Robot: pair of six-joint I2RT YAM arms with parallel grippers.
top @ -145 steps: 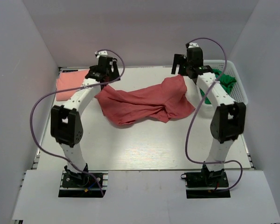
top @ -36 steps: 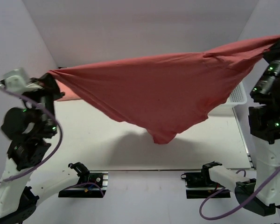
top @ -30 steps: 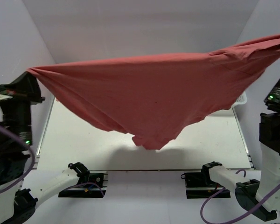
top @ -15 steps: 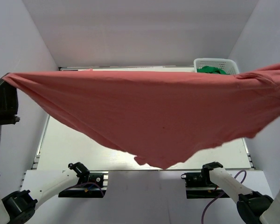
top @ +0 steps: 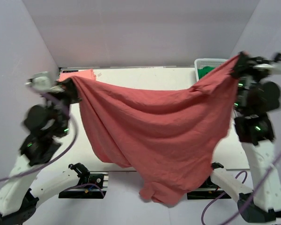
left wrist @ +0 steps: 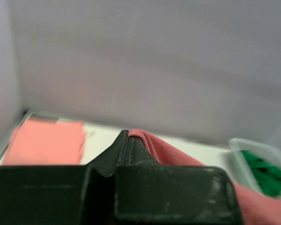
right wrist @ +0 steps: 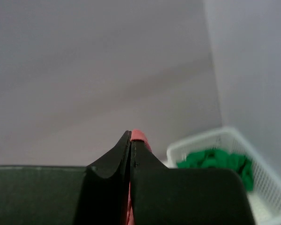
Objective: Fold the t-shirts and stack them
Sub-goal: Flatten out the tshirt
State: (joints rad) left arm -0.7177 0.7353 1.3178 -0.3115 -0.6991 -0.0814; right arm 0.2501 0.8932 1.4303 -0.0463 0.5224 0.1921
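Note:
The brick-red t-shirt [top: 159,136] hangs spread in the air between both arms, its lower end drooping past the table's near edge. My left gripper [top: 71,87] is shut on its upper left corner; in the left wrist view the gripper [left wrist: 128,137] pinches the red cloth [left wrist: 171,153]. On the upper right corner my right gripper [top: 237,62] is shut too, and a red fold [right wrist: 138,136] pokes out at its tip [right wrist: 131,138]. The salmon-pink t-shirt [top: 77,74] lies folded flat at the back left corner [left wrist: 42,147].
A white basket [top: 210,62] holding green cloth [top: 205,71] stands at the back right, also seen as the basket [right wrist: 210,143] in the right wrist view. White walls enclose the table [top: 140,75] on three sides. The hanging shirt hides most of the tabletop.
Both arms have swung down and inward from beside the camera. The shirt, stretched wide and flat before, now hangs lower and longer, uncovering the back of the table and the pink shirt.

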